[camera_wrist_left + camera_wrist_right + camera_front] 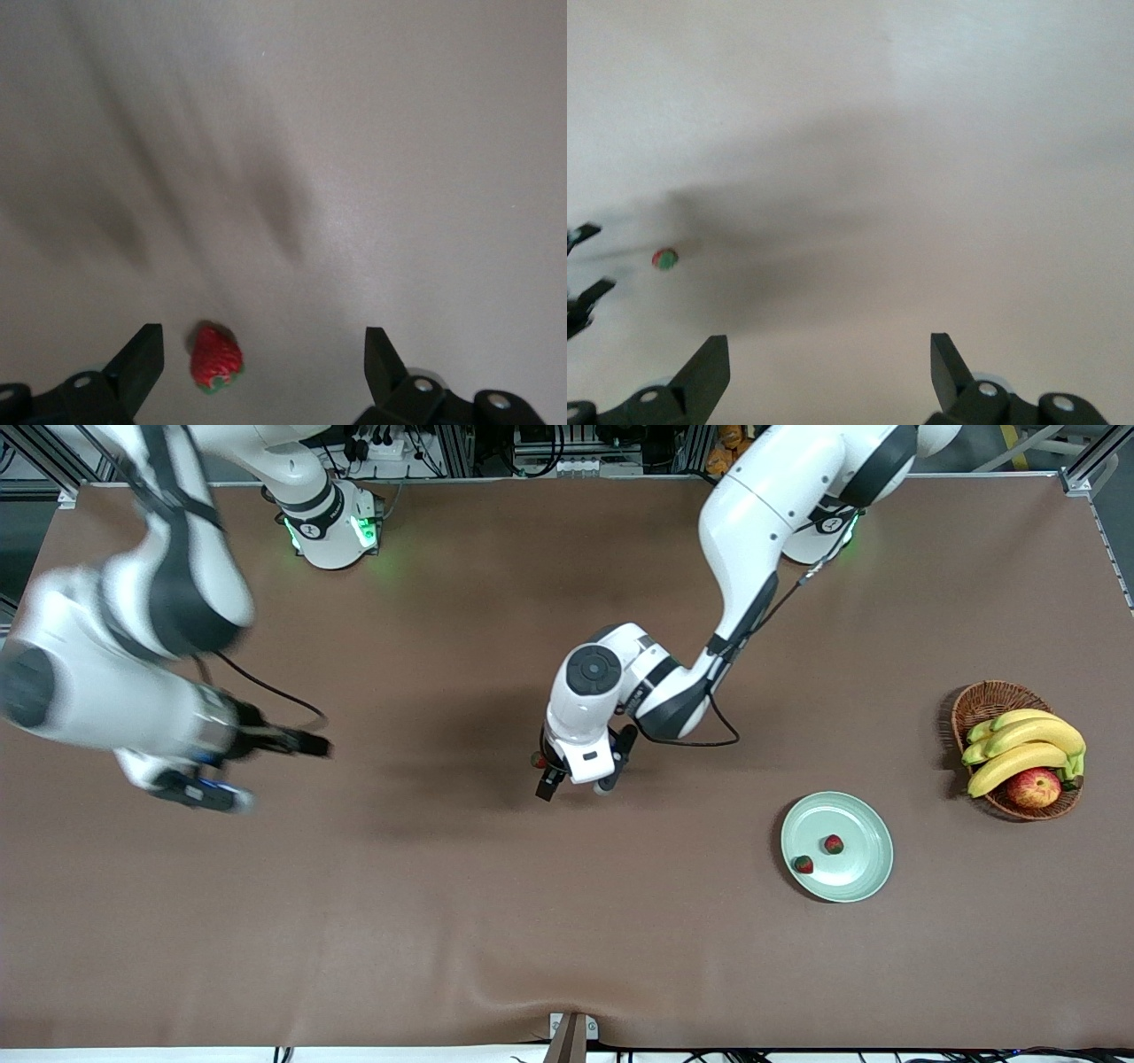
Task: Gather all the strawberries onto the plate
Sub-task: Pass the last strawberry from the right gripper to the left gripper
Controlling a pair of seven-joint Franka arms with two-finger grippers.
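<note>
One strawberry (pixel 216 359) lies on the brown surface (pixel 443 921) mid-table, between the left end effector's (pixel 576 778) spread fingers. Two strawberries (pixel 833 844) sit on the mint plate (pixel 864 881) at its four o'clock. Next: close, lift, carry. The right end effector (pixel 252 766) waits, spread, empty.

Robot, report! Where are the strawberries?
Left gripper open over third strawberry. Right gripper open, waiting. Two strawberries on plate. Nothing blocking.

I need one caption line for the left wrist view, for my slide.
Open left gripper above the table, one strawberry lying between its fingers.
</note>
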